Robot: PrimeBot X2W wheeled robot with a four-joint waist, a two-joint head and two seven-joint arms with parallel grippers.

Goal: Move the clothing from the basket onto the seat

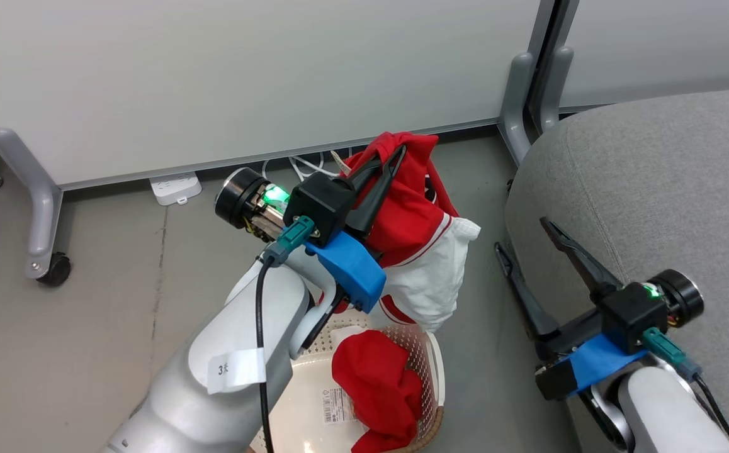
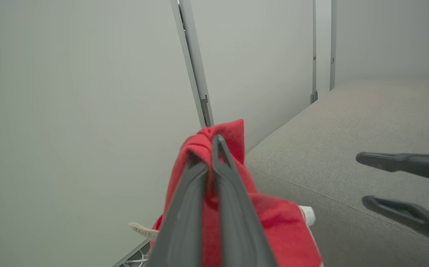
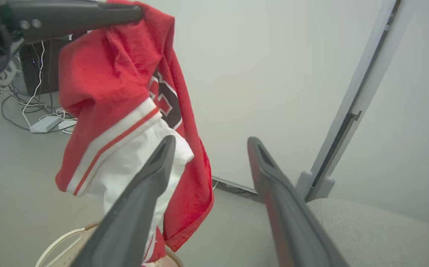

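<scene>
The left end effector (image 1: 393,157) is clenched on a bunched top fold of one red garment (image 1: 415,207), its two fingers pressed together with cloth pinched between them. It holds that pinch high so that the rest of the fabric, white panel and striped trim included, drapes down freely instead of dragging. The garment hangs over the floor (image 1: 119,283) between the basket (image 1: 314,402) and the seat (image 1: 654,189), its lowest folds reaching down to about the basket's far rim; whether they are quite clear of it I cannot tell. The second red garment (image 1: 377,384) lies crumpled inside the basket, against its right-hand wall, waiting its turn. The right end effector (image 1: 520,234) is released and empty, fingers spread, poised just beside the seat's rounded front edge, probably out of the carrying path yet near enough to help. I judge the task to be under halfway: the held piece needs carrying rightward over the cushion's edge, high enough that the trailing hem does not catch on the basket or the upholstery.
</scene>
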